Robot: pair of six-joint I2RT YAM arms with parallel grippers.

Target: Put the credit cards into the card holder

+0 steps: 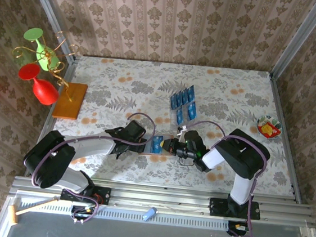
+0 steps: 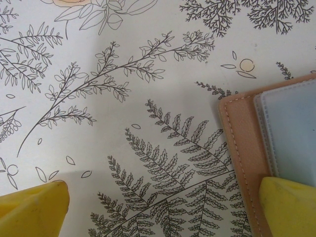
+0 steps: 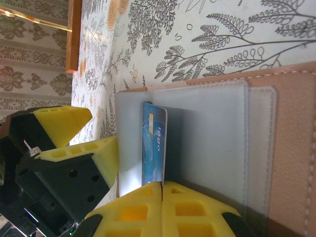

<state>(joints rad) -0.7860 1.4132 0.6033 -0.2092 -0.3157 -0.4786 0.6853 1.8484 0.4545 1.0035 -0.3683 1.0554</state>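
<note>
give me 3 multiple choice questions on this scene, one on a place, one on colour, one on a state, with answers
1. Where do the loose credit cards lie relative to the card holder?
A) farther from the arm bases
B) nearer the arm bases
C) on the wooden board

2. What colours are the two glasses at far left?
A) blue and yellow
B) red and green
C) both clear

3. What is the right end effector doing?
A) open over bare table
B) shut on a glass
C) shut on a blue card

Answers:
1 A, the top view shows them beyond the holder.
2 B, one is red and the other green.
3 C, its fingers meet on the card, which sits partly in a holder pocket.
</note>
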